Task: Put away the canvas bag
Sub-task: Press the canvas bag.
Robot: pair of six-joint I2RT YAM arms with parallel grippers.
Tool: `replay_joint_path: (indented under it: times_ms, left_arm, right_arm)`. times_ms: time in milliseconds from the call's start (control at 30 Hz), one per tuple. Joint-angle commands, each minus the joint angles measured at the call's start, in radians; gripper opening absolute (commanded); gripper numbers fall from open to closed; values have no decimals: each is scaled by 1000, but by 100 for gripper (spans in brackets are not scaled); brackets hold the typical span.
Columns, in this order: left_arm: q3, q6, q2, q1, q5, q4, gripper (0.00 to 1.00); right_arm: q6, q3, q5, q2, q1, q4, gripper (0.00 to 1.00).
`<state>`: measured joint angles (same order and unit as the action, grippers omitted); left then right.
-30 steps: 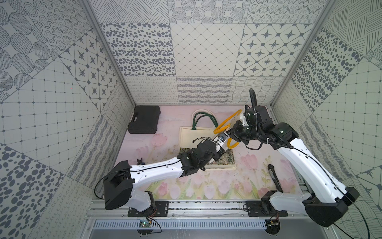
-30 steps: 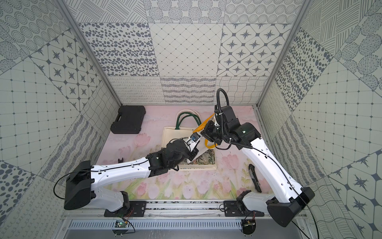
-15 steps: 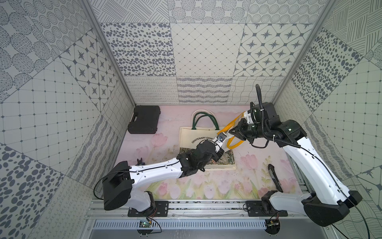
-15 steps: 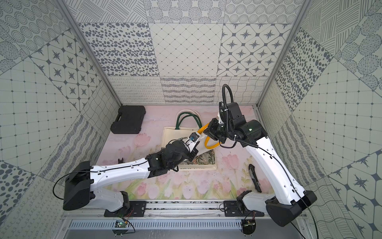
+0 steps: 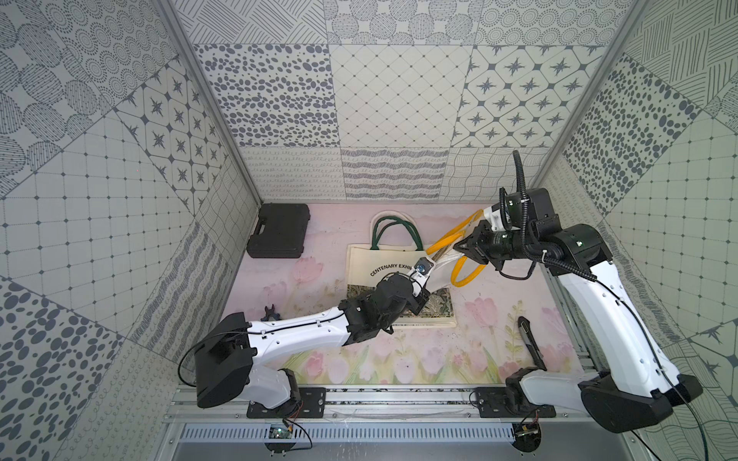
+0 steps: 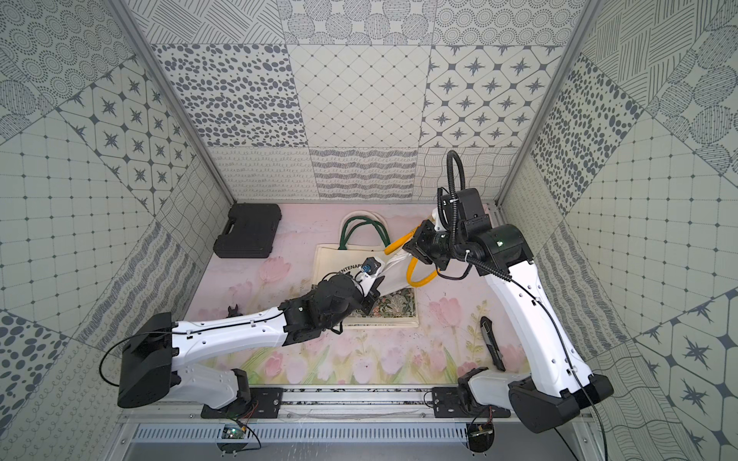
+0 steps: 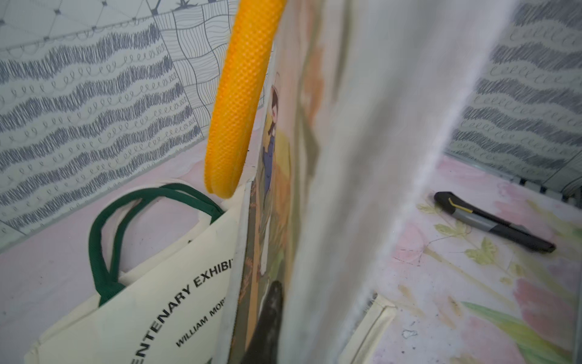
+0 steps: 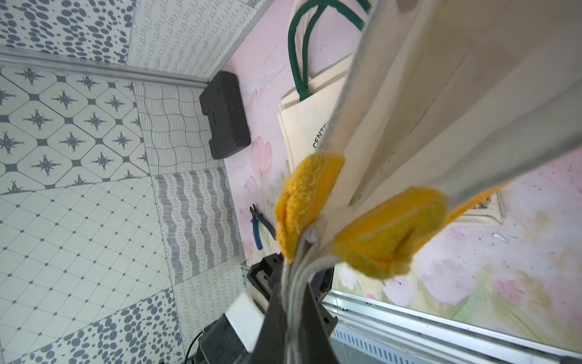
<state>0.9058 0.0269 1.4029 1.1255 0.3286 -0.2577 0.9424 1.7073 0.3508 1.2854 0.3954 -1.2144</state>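
Note:
The canvas bag, pale cloth with yellow handles, hangs stretched between both arms above the mat. My right gripper is shut on its gathered rim beside the handles. Lower down, my left gripper is shut on the bag's cloth, with only one dark finger showing against the printed side. Under the bag a cream tote with green handles lies flat.
A black case sits at the back left corner. A box cutter lies at the front right. Small pliers lie beside the left arm. Patterned walls close three sides.
My right gripper has moved right and up with the bag's rim, pulling the cloth taut. The left arm has hardly moved.

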Motion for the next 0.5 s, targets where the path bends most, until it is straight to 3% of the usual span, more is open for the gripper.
replay_joint_path:
  times_ms: [0,100,167,200,233,267,467]
  left_arm:
    - [-23,59,-13,-6,-4,134,8]
    - [-29,74,-17,-7,-5,147,11]
    - [-31,84,-19,-7,-2,156,28]
    - [-30,87,-19,-7,-1,160,23]
    - [-29,85,-21,-9,-14,167,5]
    - [-27,84,-23,-9,-32,170,0]
    - [-16,157,-39,-15,-138,186,0]
  right_arm:
    - [-33,56,-21,-17,-34,111,0]
    - [-37,69,-16,-14,-46,106,0]
    - [-43,80,-16,-11,-52,98,0]
    - [-46,86,-18,-9,-55,94,0]
    - [-48,92,-19,-10,-55,89,0]
    - [-50,97,-21,-7,-55,85,0]
    - [-65,117,-44,-7,-55,55,0]
